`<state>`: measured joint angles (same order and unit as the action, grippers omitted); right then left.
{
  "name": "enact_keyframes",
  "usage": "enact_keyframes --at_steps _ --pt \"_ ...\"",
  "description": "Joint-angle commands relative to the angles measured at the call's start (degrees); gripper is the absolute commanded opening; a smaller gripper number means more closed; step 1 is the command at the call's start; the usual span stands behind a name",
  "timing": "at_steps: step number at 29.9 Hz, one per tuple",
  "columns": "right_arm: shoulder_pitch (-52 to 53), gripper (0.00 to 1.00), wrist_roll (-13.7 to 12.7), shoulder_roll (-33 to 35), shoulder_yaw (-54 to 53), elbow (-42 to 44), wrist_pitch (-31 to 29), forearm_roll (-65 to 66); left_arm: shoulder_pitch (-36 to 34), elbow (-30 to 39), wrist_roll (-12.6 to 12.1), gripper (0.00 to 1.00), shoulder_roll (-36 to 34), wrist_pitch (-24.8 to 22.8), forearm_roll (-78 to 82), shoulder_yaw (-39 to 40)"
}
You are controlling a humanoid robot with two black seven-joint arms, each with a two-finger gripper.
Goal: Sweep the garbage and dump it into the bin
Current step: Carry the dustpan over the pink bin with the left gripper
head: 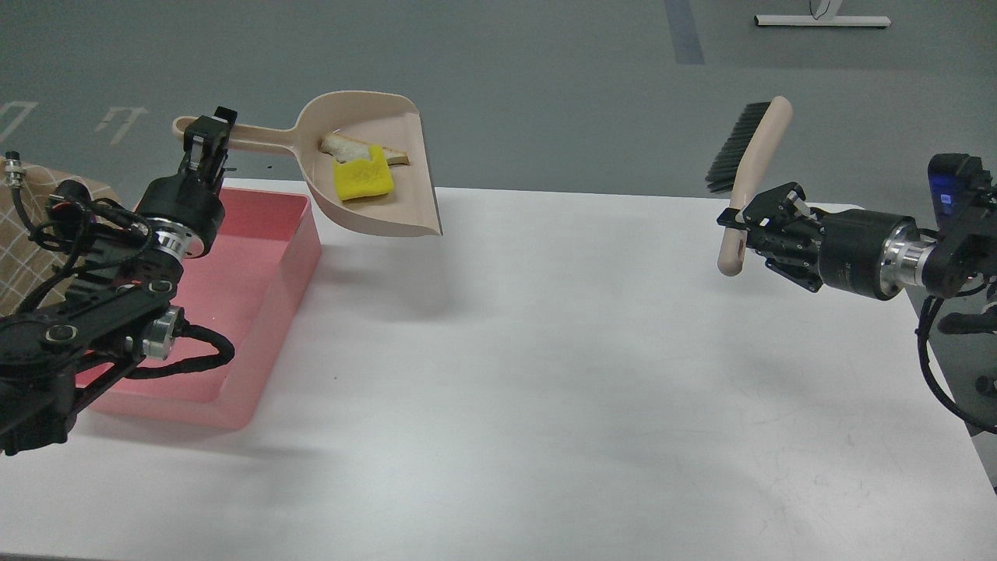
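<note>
A beige dustpan (pixel 389 210) hangs in the air above the table, just right of the pink bin (pixel 265 304). The garbage lies in its scoop: a yellow sponge block (pixel 362 179) and a white bread wedge (pixel 347 146) behind it. My left gripper (pixel 209 140) is shut on the end of the dustpan's long handle, above the bin's far edge. On the right my right gripper (pixel 740 220) is shut on the handle of a beige brush (pixel 752 167), held upright with its black bristles on top, well above the table.
The white table (pixel 545 374) spreads between the two arms. A checked tan cloth (pixel 23 249) lies at the far left behind the bin. Grey floor lies beyond the table's far edge.
</note>
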<state>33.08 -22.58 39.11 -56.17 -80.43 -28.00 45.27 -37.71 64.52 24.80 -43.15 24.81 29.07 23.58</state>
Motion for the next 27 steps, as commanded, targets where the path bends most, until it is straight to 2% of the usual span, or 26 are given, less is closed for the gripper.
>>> enact_keyframes --at_steps 1,12,22,27 --pt "-0.1 0.0 0.0 0.0 0.0 0.0 0.0 0.0 0.1 0.0 0.3 0.0 -2.8 -2.3 -1.7 0.1" --pt "-0.6 0.0 0.0 -0.3 0.0 0.5 0.0 0.1 0.4 0.7 1.3 0.0 -10.9 -8.7 -2.0 0.4" --pt "-0.7 0.0 0.0 -0.8 0.1 0.8 0.0 0.2 0.4 0.9 3.2 0.0 -19.5 -18.9 -2.3 1.4" --pt "-0.7 0.0 0.0 -0.8 0.1 0.8 0.0 0.2 0.7 0.7 3.2 0.0 -22.2 -23.0 -3.1 1.5"
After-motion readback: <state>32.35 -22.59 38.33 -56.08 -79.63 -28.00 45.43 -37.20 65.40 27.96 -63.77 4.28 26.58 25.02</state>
